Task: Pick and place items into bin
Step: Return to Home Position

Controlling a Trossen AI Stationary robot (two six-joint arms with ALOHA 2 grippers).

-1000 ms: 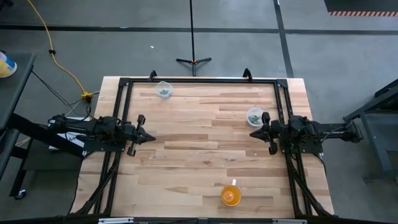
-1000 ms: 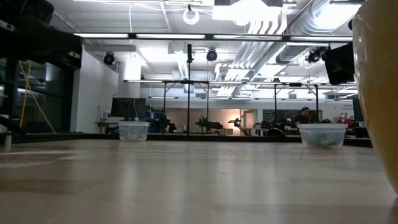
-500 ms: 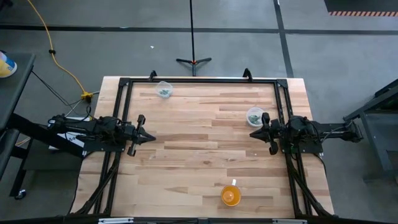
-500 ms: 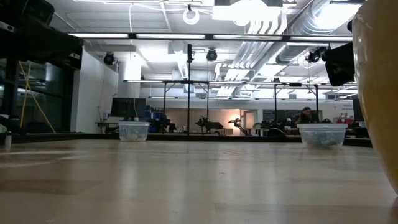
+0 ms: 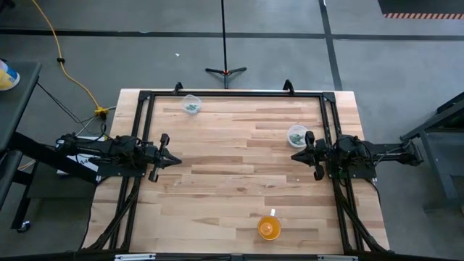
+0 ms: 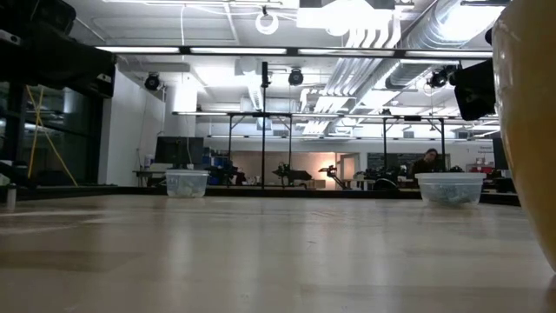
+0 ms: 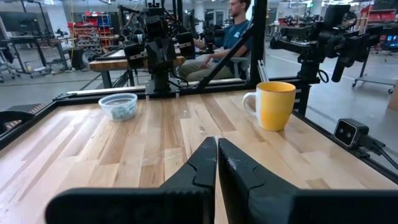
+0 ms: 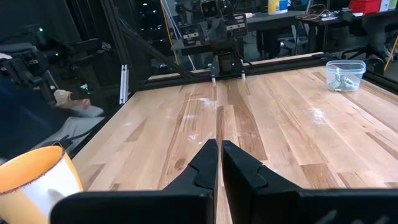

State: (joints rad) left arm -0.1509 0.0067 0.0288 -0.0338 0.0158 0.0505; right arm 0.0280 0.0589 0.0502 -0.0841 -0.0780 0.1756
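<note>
The tiny pale green-grey items lie inside two clear round cups. One cup (image 5: 191, 105) stands near the table's far edge, left of centre, and shows with its pieces in the right wrist view (image 8: 345, 74). The other cup (image 5: 296, 135) stands just on the far side of my right gripper (image 5: 293, 156) and shows in the left wrist view (image 7: 118, 106). My right gripper (image 8: 220, 152) is shut and touches nothing. My left gripper (image 5: 175, 159) hovers at the table's left side, slightly open and holding nothing. Both cups show in the low view (image 6: 187, 183) (image 6: 450, 188).
An orange-yellow cup (image 5: 269, 228) stands near the table's near edge, right of centre, and fills the low view's right border (image 6: 530, 130). A black frame (image 5: 232, 93) runs around the table. A person (image 7: 231, 28) sits beyond the table's right side. Bare wood lies between the arms.
</note>
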